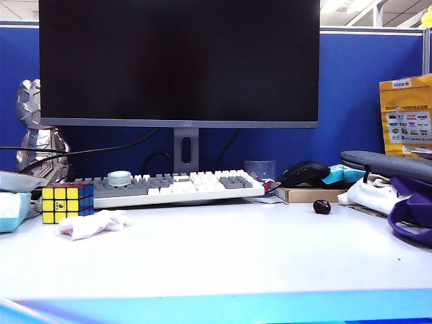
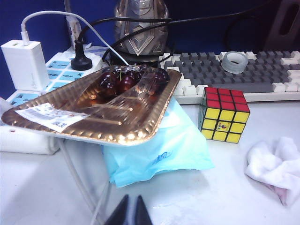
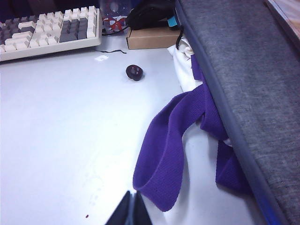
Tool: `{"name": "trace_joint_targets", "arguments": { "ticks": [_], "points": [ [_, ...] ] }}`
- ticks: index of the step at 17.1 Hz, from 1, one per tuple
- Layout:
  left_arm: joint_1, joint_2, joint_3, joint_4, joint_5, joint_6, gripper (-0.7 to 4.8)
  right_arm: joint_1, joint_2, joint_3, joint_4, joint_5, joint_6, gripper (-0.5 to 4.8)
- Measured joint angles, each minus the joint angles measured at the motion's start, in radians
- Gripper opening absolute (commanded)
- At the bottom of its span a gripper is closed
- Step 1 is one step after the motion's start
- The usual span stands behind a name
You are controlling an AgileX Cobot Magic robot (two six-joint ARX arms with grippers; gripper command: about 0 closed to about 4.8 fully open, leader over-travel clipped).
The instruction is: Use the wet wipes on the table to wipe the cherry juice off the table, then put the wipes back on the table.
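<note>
Left wrist view: the left gripper (image 2: 128,211) is seen nearly shut above the table (image 2: 225,187), with the wet wipes (image 2: 274,168) lying well off to its side, beside the Rubik's cube (image 2: 224,114). The right gripper (image 3: 130,208) is shut and empty, a speck of cherry juice (image 3: 86,216) lying just beside it.

Bright, even overhead light washes the white tabletop (image 1: 223,250) almost featureless in the exterior view, with a blue-cyan colour cast along its front edge. The monitor (image 1: 179,61) reads as flat black. In the left wrist view, glare sparkles on the gold foil tray (image 2: 126,124). The cherry (image 3: 134,72) casts only a soft, faint shadow. All three views are slightly soft.
</note>
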Motion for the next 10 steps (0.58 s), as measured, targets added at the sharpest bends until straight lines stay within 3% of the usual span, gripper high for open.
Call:
{"name": "trace_joint_targets", "arguments": {
  "ticks": [10],
  "points": [
    [0.000, 0.000, 0.000, 0.000, 0.000, -0.006, 0.26, 0.000, 0.000, 0.000, 0.000, 0.000, 0.000, 0.00]
  ]
}}
